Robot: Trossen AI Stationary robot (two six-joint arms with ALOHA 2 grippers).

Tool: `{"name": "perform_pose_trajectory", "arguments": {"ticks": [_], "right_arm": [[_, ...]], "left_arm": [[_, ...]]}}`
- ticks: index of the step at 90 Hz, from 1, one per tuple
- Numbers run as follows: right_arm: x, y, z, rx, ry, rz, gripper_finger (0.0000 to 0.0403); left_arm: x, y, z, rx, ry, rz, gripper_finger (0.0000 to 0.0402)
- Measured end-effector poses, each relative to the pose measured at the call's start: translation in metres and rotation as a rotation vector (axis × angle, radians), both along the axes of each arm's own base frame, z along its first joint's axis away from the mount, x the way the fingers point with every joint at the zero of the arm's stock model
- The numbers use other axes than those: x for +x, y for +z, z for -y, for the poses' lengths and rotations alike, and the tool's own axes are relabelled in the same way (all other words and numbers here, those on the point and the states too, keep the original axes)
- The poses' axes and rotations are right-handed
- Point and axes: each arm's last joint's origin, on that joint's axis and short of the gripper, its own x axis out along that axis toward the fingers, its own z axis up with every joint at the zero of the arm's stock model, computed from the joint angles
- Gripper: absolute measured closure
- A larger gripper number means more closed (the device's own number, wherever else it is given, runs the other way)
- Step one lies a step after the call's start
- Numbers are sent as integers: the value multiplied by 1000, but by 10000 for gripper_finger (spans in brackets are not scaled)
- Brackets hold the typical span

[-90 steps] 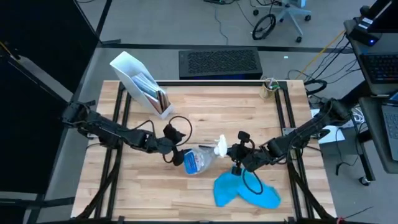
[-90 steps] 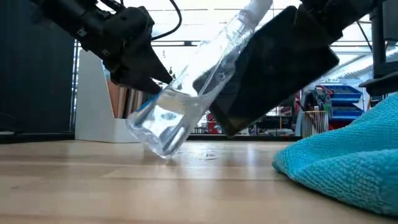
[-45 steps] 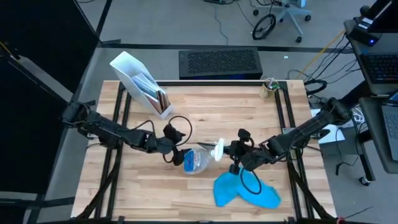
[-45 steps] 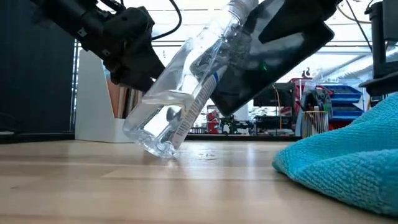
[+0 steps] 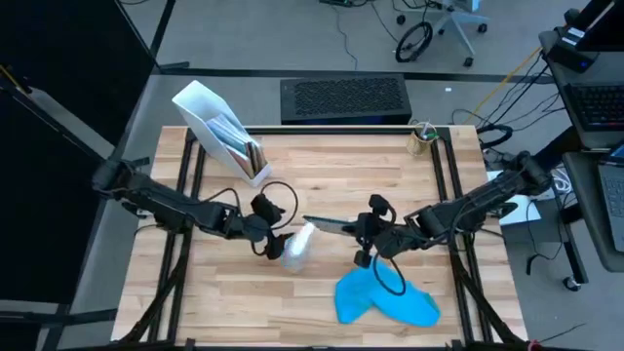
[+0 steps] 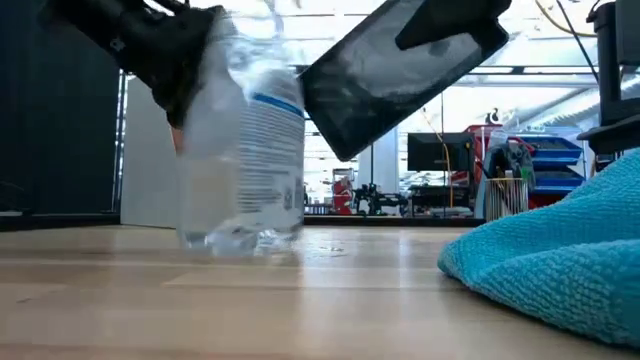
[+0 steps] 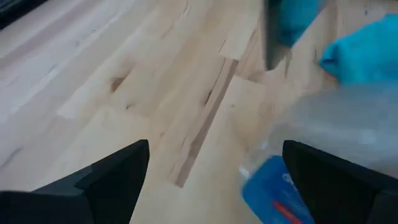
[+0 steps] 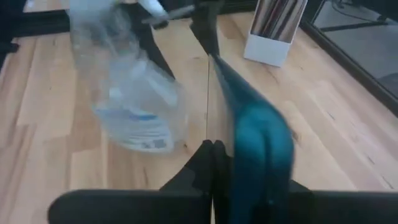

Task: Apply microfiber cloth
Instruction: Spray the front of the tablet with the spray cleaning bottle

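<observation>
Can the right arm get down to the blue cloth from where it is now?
Probably not yet: the right end effector is shut on the tablet, though the microfiber cloth lies uncovered just below it.

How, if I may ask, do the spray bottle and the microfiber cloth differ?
The spray bottle is clear and stands upright by the left claw; the microfiber cloth is sky-blue and lies rumpled near the right claw, which holds the tablet. Both rest on the table.

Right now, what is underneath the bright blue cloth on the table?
The sky-blue microfiber cloth lies bunched on the wooden table. Only bare planks show around its edges. Whatever might lie beneath it is covered by the folds, so that cannot be seen.
</observation>
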Motion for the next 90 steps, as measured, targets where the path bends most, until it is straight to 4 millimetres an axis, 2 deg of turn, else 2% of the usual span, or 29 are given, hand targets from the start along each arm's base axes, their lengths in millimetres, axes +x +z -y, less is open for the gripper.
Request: {"name": "perform_pose_trajectory", "arguments": {"ticks": [23,39,55,76,90], "right_arm": [[-3,-3,1,-39,15,-51,394],[-7,-7,0,-34,-1,-94,394],[-19,-3,-15,26,4,-70,394],[-31,-2,-36,42,-32,6,394],[-30,-5,-40,36,-38,15,394]], "left_arm": [[-17,16,-5,16,-11,-13,43],[-27,34,-5,0,-68,54,43],[-38,52,-1,-7,-149,133,43],[-44,81,14,6,-359,358,43],[-40,77,17,17,-403,350,43]]}}
